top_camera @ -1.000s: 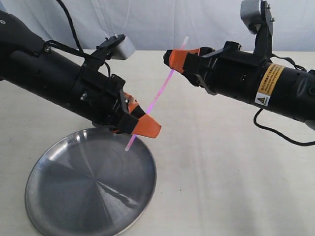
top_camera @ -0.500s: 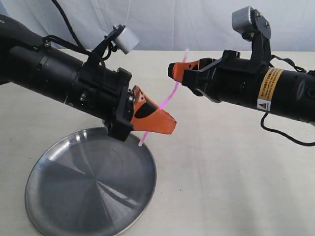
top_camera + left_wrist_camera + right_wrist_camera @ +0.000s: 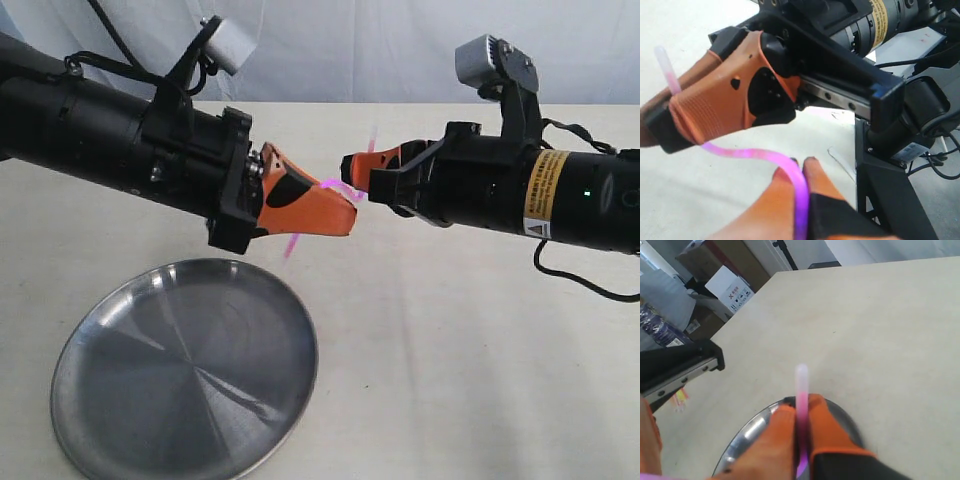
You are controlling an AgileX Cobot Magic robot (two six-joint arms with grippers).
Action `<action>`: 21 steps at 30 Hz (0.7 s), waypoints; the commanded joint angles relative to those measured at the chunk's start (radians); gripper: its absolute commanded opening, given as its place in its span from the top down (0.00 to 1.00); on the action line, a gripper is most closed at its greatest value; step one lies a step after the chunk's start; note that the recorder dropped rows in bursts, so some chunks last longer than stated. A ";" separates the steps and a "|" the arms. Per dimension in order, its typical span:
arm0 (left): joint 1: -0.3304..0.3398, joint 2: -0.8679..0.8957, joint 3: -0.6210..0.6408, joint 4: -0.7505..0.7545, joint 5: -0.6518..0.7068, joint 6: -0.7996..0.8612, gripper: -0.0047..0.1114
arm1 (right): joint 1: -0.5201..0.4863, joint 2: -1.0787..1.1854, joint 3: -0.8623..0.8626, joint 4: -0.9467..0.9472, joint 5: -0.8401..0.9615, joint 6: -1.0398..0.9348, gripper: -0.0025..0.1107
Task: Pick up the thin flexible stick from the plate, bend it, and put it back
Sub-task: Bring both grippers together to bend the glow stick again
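Note:
The thin pink stick [image 3: 337,187] hangs in the air above the table, bent into a curve between both grippers. My left gripper [image 3: 350,217] is shut on one part of the stick [image 3: 801,192]; its orange fingers [image 3: 782,186] pinch it. My right gripper [image 3: 347,166] is shut on the other part of the stick [image 3: 801,390], whose pale tip sticks out past the orange fingers [image 3: 821,417]. The two grippers nearly meet tip to tip. The steel plate [image 3: 140,440] lies on the table below the left arm, with nothing on it. Its rim [image 3: 747,432] shows under the right fingers.
The beige table [image 3: 460,350] stretches to the right of the plate. A white backdrop [image 3: 350,50] hangs behind. Cardboard boxes [image 3: 727,275] and a black stand [image 3: 890,200] sit beyond the table edge.
Both grippers have moved toward each other and the left one has risen. The stick, nearly straight a second ago, is now bent into a tight curve between them.

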 commanded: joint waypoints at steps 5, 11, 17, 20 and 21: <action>0.009 -0.005 -0.009 -0.125 -0.050 0.029 0.96 | 0.005 0.001 0.004 -0.186 -0.100 0.052 0.99; 0.009 -0.005 -0.009 -0.130 -0.086 0.029 0.96 | 0.005 0.001 0.004 -0.220 -0.128 0.075 0.99; 0.009 -0.005 -0.009 -0.130 -0.127 0.022 0.96 | 0.005 0.001 0.004 -0.235 -0.141 0.086 0.99; 0.009 -0.005 -0.009 -0.130 -0.167 0.022 0.96 | 0.005 0.001 0.004 -0.240 -0.150 0.085 0.99; 0.009 -0.005 -0.009 -0.128 -0.184 0.018 0.96 | 0.005 0.001 0.004 -0.245 -0.160 0.088 0.99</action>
